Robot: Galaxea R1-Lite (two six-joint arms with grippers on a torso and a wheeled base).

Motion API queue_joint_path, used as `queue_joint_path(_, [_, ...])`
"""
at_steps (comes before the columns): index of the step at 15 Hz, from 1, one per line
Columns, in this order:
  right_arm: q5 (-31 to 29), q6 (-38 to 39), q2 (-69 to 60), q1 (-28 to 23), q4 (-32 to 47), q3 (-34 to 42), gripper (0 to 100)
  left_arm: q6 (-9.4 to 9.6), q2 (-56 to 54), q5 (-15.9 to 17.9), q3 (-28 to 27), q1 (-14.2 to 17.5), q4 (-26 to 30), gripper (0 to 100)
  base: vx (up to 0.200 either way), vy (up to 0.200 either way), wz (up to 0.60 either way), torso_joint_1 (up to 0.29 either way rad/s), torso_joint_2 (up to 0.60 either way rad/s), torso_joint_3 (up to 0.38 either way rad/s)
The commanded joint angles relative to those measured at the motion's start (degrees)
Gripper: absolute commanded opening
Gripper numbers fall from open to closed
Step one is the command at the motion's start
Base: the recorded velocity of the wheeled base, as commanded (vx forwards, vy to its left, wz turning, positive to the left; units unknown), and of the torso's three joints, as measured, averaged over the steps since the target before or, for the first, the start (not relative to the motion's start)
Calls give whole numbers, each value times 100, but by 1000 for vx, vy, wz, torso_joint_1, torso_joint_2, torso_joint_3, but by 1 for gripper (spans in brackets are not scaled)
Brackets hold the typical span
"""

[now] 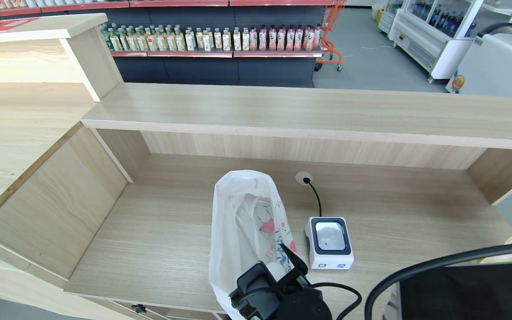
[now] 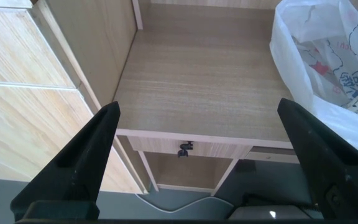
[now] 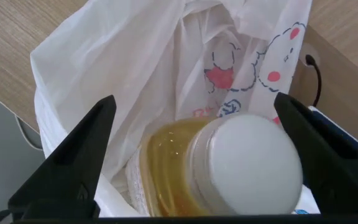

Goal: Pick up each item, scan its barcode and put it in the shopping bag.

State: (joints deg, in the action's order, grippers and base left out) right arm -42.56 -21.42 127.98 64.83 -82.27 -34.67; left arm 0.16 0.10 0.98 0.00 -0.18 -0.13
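White-capped clear bottle (image 3: 229, 168) of amber liquid sits in the white printed plastic shopping bag (image 1: 238, 209) at 9 o'clock of the white box scanner (image 1: 329, 242) — between the right gripper's (image 3: 194, 102) spread fingers, its base cut off; the left gripper (image 2: 197, 112) gapes too.

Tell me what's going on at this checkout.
The right gripper sits at the mouth of the white shopping bag, fingers open on either side of a white-capped bottle of yellow drink that is inside the bag. The left gripper hangs open and empty near the counter edge. The scanner stands beside the bag.
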Motion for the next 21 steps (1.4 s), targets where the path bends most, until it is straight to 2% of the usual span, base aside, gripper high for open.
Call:
queue_joint_path(1, [2, -319, -634, 30, -25, 400, 100, 2, -1, -1, 0, 1, -4, 100, 0, 0, 0, 0, 0, 0])
queue_joint_path(2, [28, -794, -1275, 100, -25, 883, 100, 2, -1, -1, 0, 1, -4, 100, 0, 0, 0, 0, 0, 0])
queue_joint_path(3, [72, -846, -1442, 135, -17, 980, 100, 2, -1, -1, 0, 1, -4, 100, 0, 0, 0, 0, 0, 0])
queue_joint_path(6, [107, -978, -2514, 56, 484, 426, 100, 2, -1, -1, 0, 1, -4, 100, 0, 0, 0, 0, 0, 0])
queue_joint_path(9, [134, -899, -3754, -656, 1803, -22, 100, 2, -1, -1, 0, 1, -4, 100, 0, 0, 0, 0, 0, 0])
queue_joint_path(11, [134, -539, -4184, -1253, 2550, -453, 100, 2, -1, -1, 0, 1, -4, 100, 0, 0, 0, 0, 0, 0])
queue_joint_path(13, [160, -477, -4633, -1579, 3297, -717, 100, 2, -1, -1, 0, 1, -4, 100, 0, 0, 0, 0, 0, 0])
queue_joint_path(15, [204, -337, -4975, -1658, 3807, -725, 100, 2, -1, -1, 0, -8, -4, 100, 0, 0, 0, 0, 0, 0])
queue_joint_path(18, [274, -301, -5107, -1842, 3974, -919, 100, 2, -1, -1, 0, 1, -4, 100, 0, 0, 0, 0, 0, 0])
queue_joint_path(19, [538, -293, -5248, -2115, 4202, -971, 100, 2, -1, -1, 0, 1, -4, 100, 0, 0, 0, 0, 0, 0])
queue_joint_path(21, [1092, -38, -5485, -3099, 4896, -1138, 100, 2, -1, -1, 0, 1, -4, 100, 0, 0, 0, 0, 0, 0])
